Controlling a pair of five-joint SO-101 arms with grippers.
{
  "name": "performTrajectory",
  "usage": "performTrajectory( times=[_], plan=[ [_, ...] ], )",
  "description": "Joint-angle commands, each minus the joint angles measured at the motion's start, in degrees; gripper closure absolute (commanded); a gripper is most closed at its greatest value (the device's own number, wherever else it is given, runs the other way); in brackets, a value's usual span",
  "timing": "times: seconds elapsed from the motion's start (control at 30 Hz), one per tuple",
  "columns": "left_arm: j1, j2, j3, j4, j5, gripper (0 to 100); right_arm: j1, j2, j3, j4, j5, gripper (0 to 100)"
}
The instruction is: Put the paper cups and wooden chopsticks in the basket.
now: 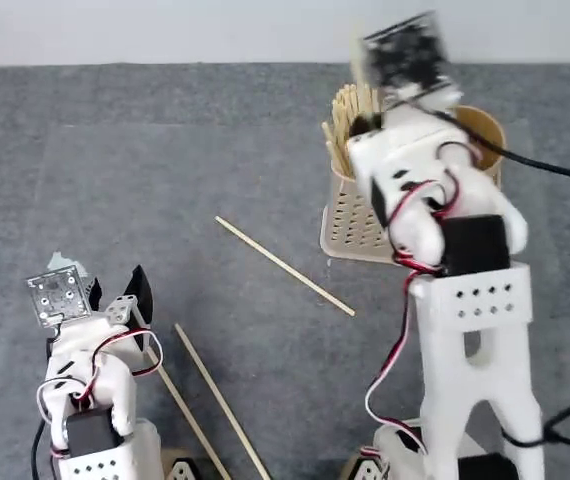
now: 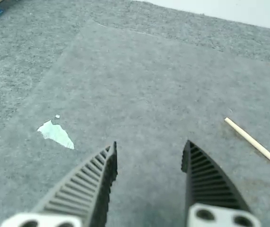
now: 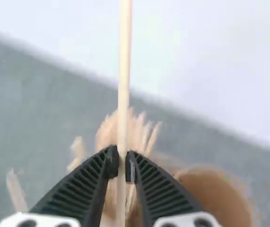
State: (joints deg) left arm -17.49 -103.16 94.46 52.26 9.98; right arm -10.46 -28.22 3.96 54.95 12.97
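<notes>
Overhead, right jaws pinch a chopstick (image 3: 123,71) over the basket (image 1: 350,225) rim — left jaws wide above the mat (image 2: 149,85).

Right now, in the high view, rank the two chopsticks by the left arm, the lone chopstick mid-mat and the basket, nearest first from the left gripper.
1. Near chopstick, running right beside the left gripper.
2. Parallel chopstick, next over toward the mat's middle.
3. Lone chopstick, diagonal, mid-mat.
4. Basket, far side.
</notes>
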Motion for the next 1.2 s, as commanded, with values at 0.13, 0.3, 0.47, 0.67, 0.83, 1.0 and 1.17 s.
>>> performTrajectory(
  times=[0.13, 0.3, 0.47, 0.67, 0.83, 1.0, 1.17],
  plan=[
    [-0.2, -1.1, -0.3, -1.1, -0.8, 78, 1.5, -8.0, 7.3, -19.9, -3.3, 99.1],
    [-0.1, -1.1, -0.3, -1.1, -0.8, 78, 1.6, -9.3, 15.1, -31.2, -5.5, 99.1],
    [-0.1, -1.1, -0.3, -1.1, -0.8, 78, 1.7, -9.5, 28.1, -38.7, -5.2, 99.1],
    [-0.1, -1.1, -0.3, -1.1, -0.8, 78, 3.6, -9.6, 37.3, -40.4, -5.2, 94.0],
    [-0.1, -1.1, -0.3, -1.2, -0.8, 78, 3.6, -12.4, 35.9, -34.0, -5.3, 83.4],
    [-0.1, -1.1, -0.3, -1.2, -0.8, 78, 0.0, -16.7, 25.2, -18.9, -5.3, 83.4],
    [-0.1, -1.1, -0.3, -1.2, -0.8, 78, -8.4, -16.0, 12.8, 2.9, -5.3, 83.4]
  ],
)
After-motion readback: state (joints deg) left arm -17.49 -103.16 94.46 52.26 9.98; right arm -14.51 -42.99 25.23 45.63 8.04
